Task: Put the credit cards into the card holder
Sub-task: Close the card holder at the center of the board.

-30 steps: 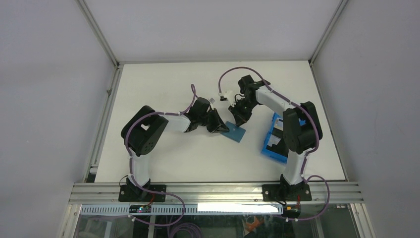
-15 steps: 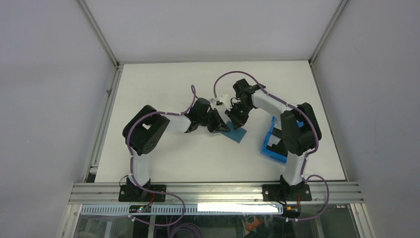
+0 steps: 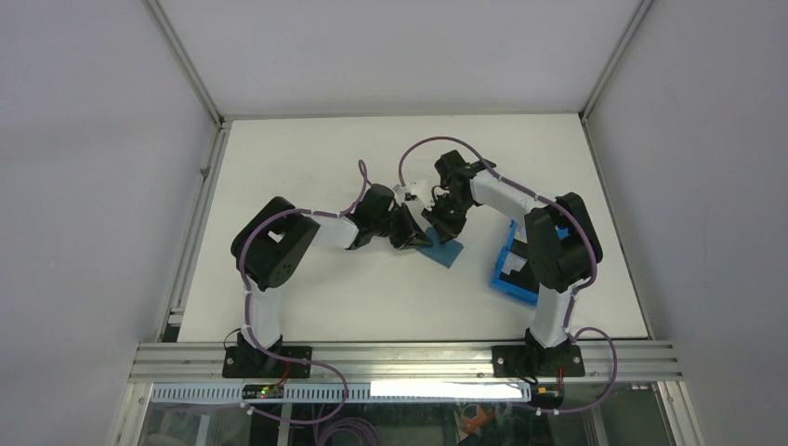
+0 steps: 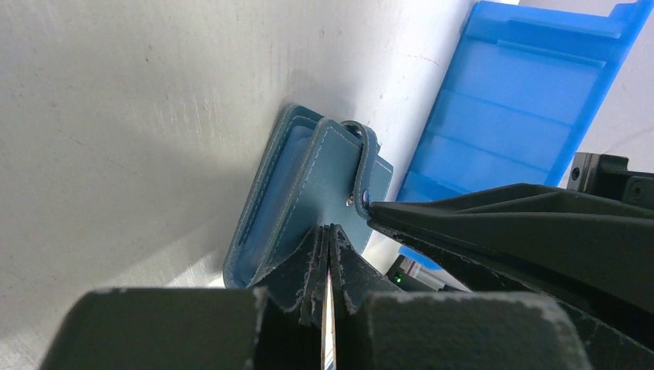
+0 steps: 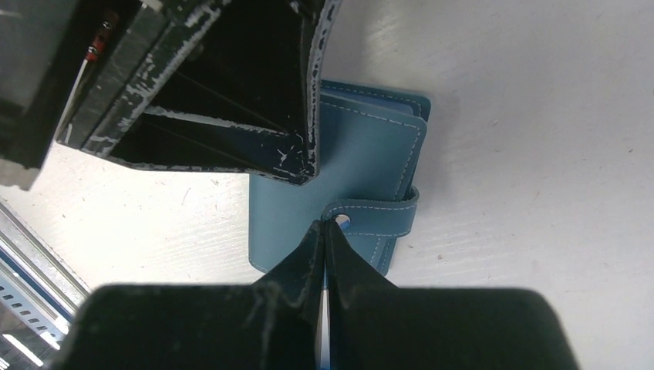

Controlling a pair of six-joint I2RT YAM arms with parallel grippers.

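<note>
You have the card holder (image 5: 362, 154) lying flat and folded shut near the middle of the table (image 3: 307, 167), just left of the bright-blue bin (image 4: 524, 116) that sits on the right side behind the right arm. Your left gripper (image 4: 329, 229) comes in from the left with its fingers pressed together, only a hairline slit between them, and the tips rest on the holder's cover at its left edge; whether a thin layer of the cover is pinched there you cannot tell. Your right gripper (image 5: 324, 225) reaches down from the far side, its fingers likewise fully closed into one point with nothing between them, and that point touches the end of the snap tab (image 5: 378, 218), right beside the little button, with the tab wrapped over the holder's edge
</note>
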